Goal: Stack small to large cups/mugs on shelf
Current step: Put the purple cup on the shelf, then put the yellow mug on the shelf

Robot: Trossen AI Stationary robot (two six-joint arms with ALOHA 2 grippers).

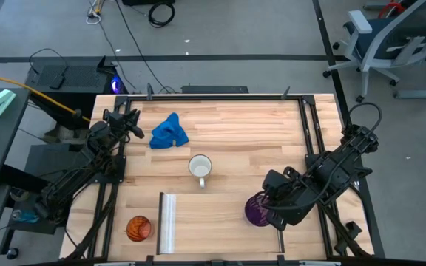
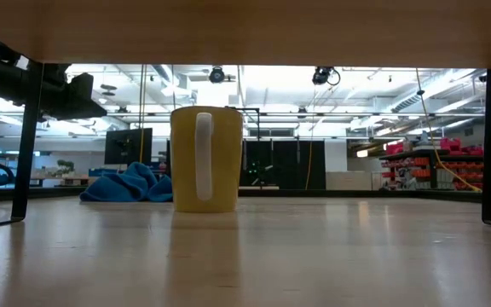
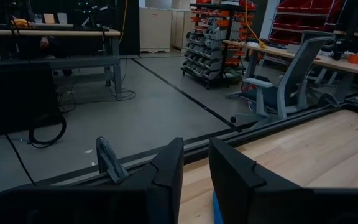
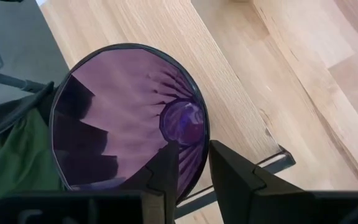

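Observation:
The purple tumbler [image 1: 257, 210] is at the right end of the light-wood shelf [image 1: 213, 222], mouth up, and my right gripper [image 1: 268, 207] is open around its rim. The right wrist view looks down into the tumbler [image 4: 123, 112]. The yellow mug [image 1: 200, 167] stands upright on the table beyond the shelf; it also shows in the low view [image 2: 205, 158]. The orange cup [image 1: 139, 227] stands on the table left of the shelf's silver rail [image 1: 168, 222]. My left gripper [image 1: 133, 125] waits at the far left, partly open and empty, beside the blue cloth [image 1: 168, 133]. My right gripper is open around the tumbler's rim [image 4: 199, 158], on the side toward the table's right edge. One finger [image 4: 166, 171] is inside the tumbler and one [image 4: 232, 177] outside, the wall between them. The fingers slant down from the right. Whether the tumbler's base rests on the shelf, I cannot tell.
The shelf's thin dark rail [image 1: 279, 240] lies just right of the tumbler. The blue cloth [image 2: 130, 183] lies bunched at the table's far left. In the low view the shelf's underside [image 2: 245, 26] spans the top and dark legs [image 2: 28, 145] stand at each side.

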